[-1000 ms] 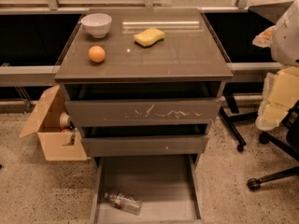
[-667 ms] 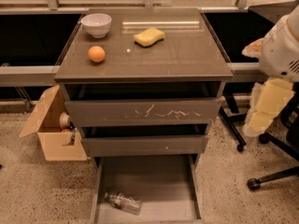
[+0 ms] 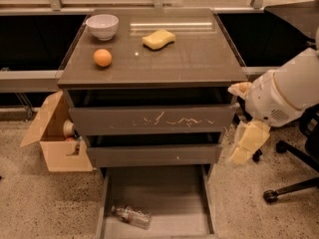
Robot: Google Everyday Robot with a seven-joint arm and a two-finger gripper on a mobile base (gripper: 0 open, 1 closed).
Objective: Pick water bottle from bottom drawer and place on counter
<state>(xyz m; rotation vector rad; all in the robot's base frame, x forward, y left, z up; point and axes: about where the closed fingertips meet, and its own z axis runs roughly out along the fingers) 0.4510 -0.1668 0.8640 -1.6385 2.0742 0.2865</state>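
The water bottle point(image 3: 131, 216) lies on its side on the floor of the bottom drawer point(image 3: 164, 193), near its front left corner. That drawer is pulled wide open. The counter point(image 3: 159, 49) is the glossy top of the cabinet above it. My arm comes in from the right, and the gripper point(image 3: 245, 148) hangs beside the cabinet's right side at about the height of the counter. It is well above and to the right of the bottle and holds nothing that I can see.
On the counter stand a white bowl point(image 3: 102, 26), an orange point(image 3: 102, 58) and a yellow sponge point(image 3: 158, 39). The two upper drawers stand slightly open. An open cardboard box point(image 3: 55, 143) sits left of the cabinet, and an office chair base point(image 3: 294, 183) is on the right.
My arm has swung in from the right edge toward the cabinet and lowered, so the gripper now hangs close by the cabinet's right side. The bottle and drawers have not moved.
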